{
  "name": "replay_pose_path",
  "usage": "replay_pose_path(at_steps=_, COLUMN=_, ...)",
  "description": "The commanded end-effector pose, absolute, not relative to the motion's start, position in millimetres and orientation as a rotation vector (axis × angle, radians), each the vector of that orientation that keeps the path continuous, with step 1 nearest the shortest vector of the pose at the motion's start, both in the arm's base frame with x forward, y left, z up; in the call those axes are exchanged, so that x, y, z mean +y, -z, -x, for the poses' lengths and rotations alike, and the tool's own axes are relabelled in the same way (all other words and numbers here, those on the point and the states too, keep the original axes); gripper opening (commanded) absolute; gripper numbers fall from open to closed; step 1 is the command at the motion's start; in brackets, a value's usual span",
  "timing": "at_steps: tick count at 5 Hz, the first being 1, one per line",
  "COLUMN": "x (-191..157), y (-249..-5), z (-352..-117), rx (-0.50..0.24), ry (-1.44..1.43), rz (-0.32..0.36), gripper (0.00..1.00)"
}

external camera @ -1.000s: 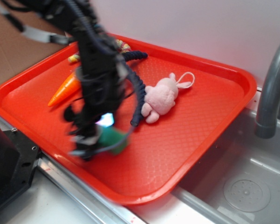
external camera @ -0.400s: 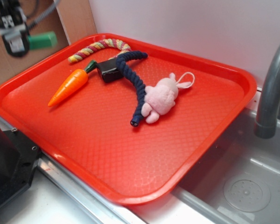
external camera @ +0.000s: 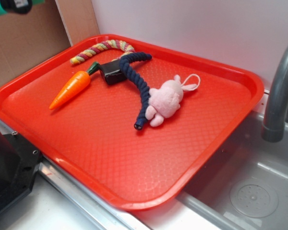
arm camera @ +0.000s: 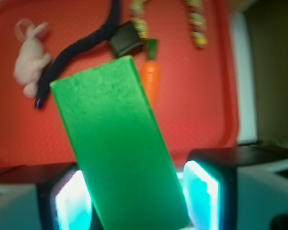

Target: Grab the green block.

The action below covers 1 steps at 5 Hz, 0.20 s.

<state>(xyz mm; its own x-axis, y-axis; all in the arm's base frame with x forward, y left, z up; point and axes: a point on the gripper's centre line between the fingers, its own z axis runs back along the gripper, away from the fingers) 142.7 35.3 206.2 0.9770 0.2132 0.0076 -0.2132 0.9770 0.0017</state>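
the green block (arm camera: 120, 143) sits between the two fingers of the claw (arm camera: 134, 199), held up well above the red tray (arm camera: 201, 96). in the wrist view the block fills the middle of the picture, its long axis running away from the claw and leaning a little to the left, so it is gripped near one end and the free end sticks out over the tray. the claw is closed on it: the left pad (arm camera: 69, 201) touches the block's side, while whether the right pad presses the far side is hard to tell from this angle, since a thin gap seems to show there. in the exterior view only a sliver of the claw (external camera: 14, 5) shows at the top left corner, with green at either side of it.

judged from this, the grab looks done, and anything further turns on the block staying square in the grip, as a block held by one end could twist.

below lie a carrot (external camera: 71, 89), a small black box (external camera: 111, 73), a dark blue rope (external camera: 137, 81), a striped rope (external camera: 98, 49) and a pink bunny (external camera: 167, 98), all on the tray beside a sink (external camera: 252, 191).

no brand, label or writing can be read anywhere.
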Motion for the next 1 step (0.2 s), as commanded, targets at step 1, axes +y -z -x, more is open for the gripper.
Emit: replay_pose_path(at_steps=1, x=21.4, y=-225.2, z=-139.0, rx=-0.032, ry=-0.298, rz=0.008, gripper=0.0)
